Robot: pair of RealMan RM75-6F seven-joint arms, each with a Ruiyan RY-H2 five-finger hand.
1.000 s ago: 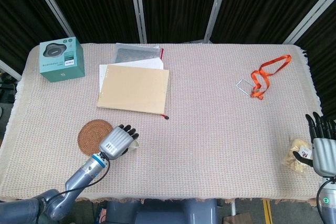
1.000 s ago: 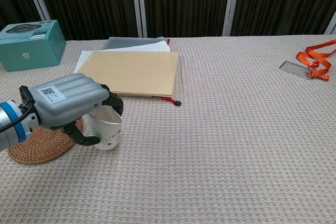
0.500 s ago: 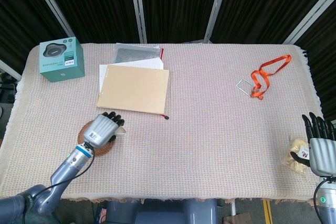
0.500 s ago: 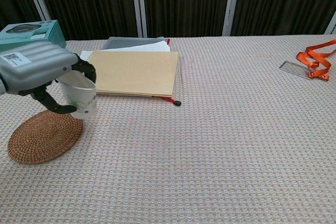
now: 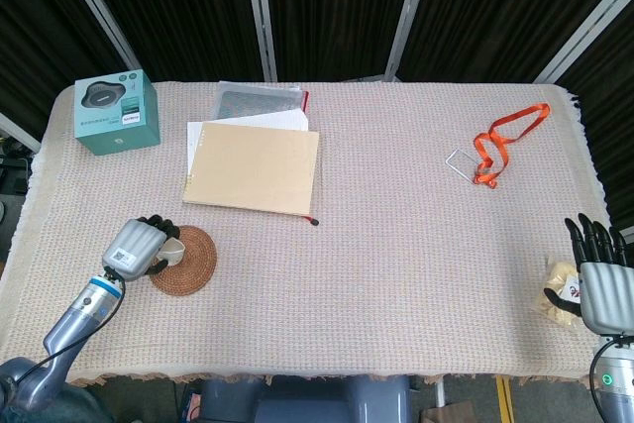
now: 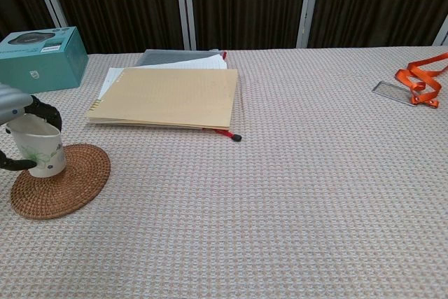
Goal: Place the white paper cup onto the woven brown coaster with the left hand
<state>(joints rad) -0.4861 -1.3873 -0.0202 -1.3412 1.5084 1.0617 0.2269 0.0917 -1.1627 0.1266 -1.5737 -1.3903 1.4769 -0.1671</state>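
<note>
The white paper cup (image 6: 38, 149), printed with green leaves, stands upright over the left part of the woven brown coaster (image 6: 66, 183). Whether its base touches the weave I cannot tell. My left hand (image 5: 134, 247) grips the cup from the left, its dark fingers (image 6: 43, 111) curled around the rim and side. In the head view only a sliver of the cup (image 5: 174, 248) shows beside the hand, at the left edge of the coaster (image 5: 190, 263). My right hand (image 5: 601, 282) hovers over the table's near right corner, fingers spread, holding nothing.
A tan notebook (image 5: 253, 167) lies on white sheets and a grey pouch (image 5: 260, 99) behind the coaster. A teal box (image 5: 117, 111) stands at the back left. An orange lanyard (image 5: 507, 136) lies far right. A pale crumpled lump (image 5: 557, 291) sits by my right hand.
My left hand has carried the cup leftward, from the cloth right of the coaster, up and across it, down to its left part. The right hand barely shifted.
</note>
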